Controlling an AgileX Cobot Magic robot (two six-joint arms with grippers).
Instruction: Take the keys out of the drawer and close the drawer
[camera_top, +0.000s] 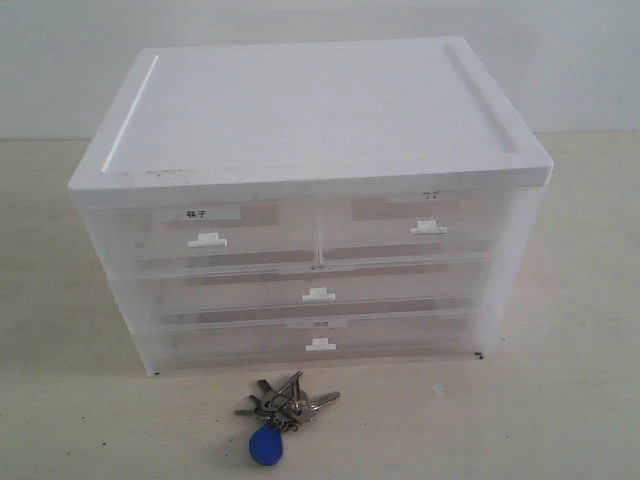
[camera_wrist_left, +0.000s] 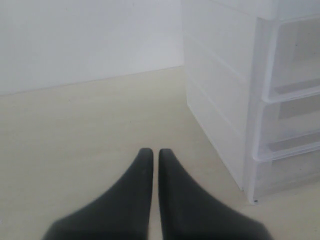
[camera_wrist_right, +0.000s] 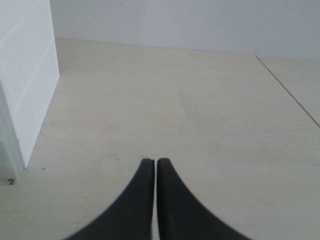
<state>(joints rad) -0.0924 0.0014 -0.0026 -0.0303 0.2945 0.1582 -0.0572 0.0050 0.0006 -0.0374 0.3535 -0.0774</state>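
Exterior view: the keys (camera_top: 288, 403) lie flat on the table (camera_top: 560, 400), at 6 o'clock from the cabinet (camera_top: 300, 110) and just apart from its base. Their blue fob (camera_top: 265, 447) trails off at 7 o'clock from the bunch. The drawer (camera_top: 380, 238), the half-width one at the upper right with the faint label, appears flush with its neighbours, and its white tab handle (camera_top: 428, 228) is untouched.

Wrist views: my left claw (camera_wrist_left: 151, 152) and my right claw (camera_wrist_right: 151, 161) are each pinched nearly closed and carry nothing. Both hover over bare table, one beside each flank of the cabinet.

Handling, as I judge it: the bunch is light, loose and apt to splay or slide on the smooth top. The hard, thin metal blades give poor purchase. The fob or the ring cluster offers the thicker, surer pinch. The drawer should be light and free-running, so the small tab needs only gentle force.
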